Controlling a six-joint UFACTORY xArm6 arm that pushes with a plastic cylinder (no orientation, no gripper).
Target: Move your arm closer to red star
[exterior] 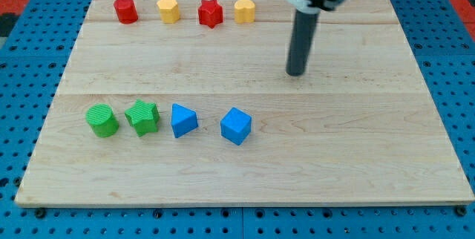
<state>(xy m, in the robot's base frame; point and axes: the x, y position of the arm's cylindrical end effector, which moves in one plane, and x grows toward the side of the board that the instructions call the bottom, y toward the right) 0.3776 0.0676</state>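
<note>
The red star [211,13] lies near the view's top, third in a row of blocks, between a yellow hexagon [169,9] on its left and a yellow block [245,10] on its right. A red cylinder [125,10] starts that row at the left. My tip [296,73] rests on the board to the right of and below the red star, well apart from it, touching no block.
A second row lies lower on the wooden board [356,157]: a green cylinder [102,120], a green star [142,117], a blue triangular block [183,120] and a blue cube [236,126]. Blue pegboard surrounds the board.
</note>
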